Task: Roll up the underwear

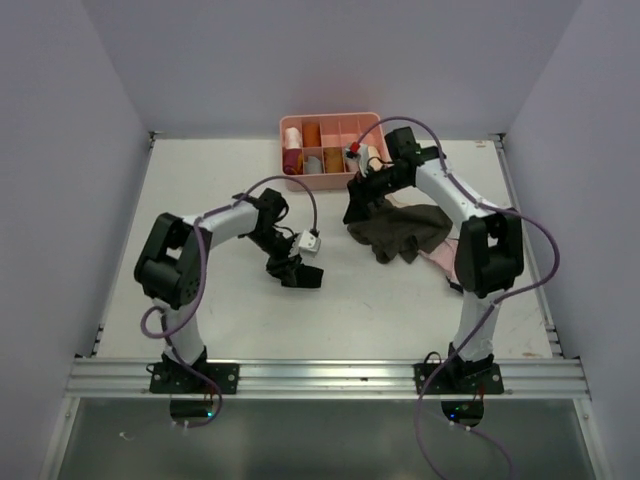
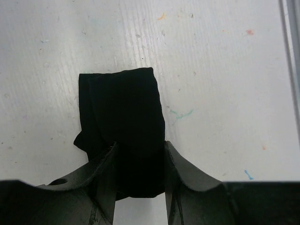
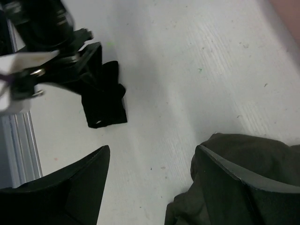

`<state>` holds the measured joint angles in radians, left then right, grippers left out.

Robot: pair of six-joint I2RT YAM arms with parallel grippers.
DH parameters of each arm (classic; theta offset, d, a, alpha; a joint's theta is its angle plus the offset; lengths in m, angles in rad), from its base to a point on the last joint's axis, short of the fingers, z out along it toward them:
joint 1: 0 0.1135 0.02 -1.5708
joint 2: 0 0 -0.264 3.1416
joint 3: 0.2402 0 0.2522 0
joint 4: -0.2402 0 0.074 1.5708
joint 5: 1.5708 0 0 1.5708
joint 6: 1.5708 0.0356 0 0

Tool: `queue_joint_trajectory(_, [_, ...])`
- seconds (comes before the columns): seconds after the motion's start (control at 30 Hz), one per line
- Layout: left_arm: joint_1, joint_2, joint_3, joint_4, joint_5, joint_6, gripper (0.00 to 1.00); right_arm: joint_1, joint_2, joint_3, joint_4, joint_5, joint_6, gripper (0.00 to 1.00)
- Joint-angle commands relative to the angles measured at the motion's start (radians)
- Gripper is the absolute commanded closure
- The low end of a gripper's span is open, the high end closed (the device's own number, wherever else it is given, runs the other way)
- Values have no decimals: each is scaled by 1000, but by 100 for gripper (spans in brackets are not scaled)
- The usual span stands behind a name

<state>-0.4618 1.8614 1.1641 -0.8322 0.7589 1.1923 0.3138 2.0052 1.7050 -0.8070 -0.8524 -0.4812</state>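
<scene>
While my left gripper (image 2: 139,157) is clenched on the small folded black cloth underwear (image 2: 123,108) lying on the white table (image 1: 200,200), I note the right gripper (image 3: 152,154) spread wide, grasping nothing, at the edge of a crumpled olive-brown garment (image 1: 402,232) near the pink compartment tray (image 1: 330,121).

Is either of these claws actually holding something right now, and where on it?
The left gripper pinches the folded black underwear by the end nearest its wrist. The right gripper is open and holds nothing.
</scene>
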Motion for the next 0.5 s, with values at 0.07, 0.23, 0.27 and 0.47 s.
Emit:
queue_joint_trajectory(0.07, [61, 303, 153, -465, 34, 90, 100, 27, -203, -125, 32, 78, -198, 26])
queue_joint_trajectory(0.23, [77, 376, 190, -485, 60, 67, 100, 125, -333, -286, 81, 195, -312, 30])
queue_joint_trajectory(0.27, [77, 387, 189, -486, 62, 64, 100, 157, -357, -321, 106, 246, -326, 31])
queue_joint_trajectory(0.47, [86, 456, 206, -433, 60, 10, 100, 358, -410, -461, 270, 398, -315, 34])
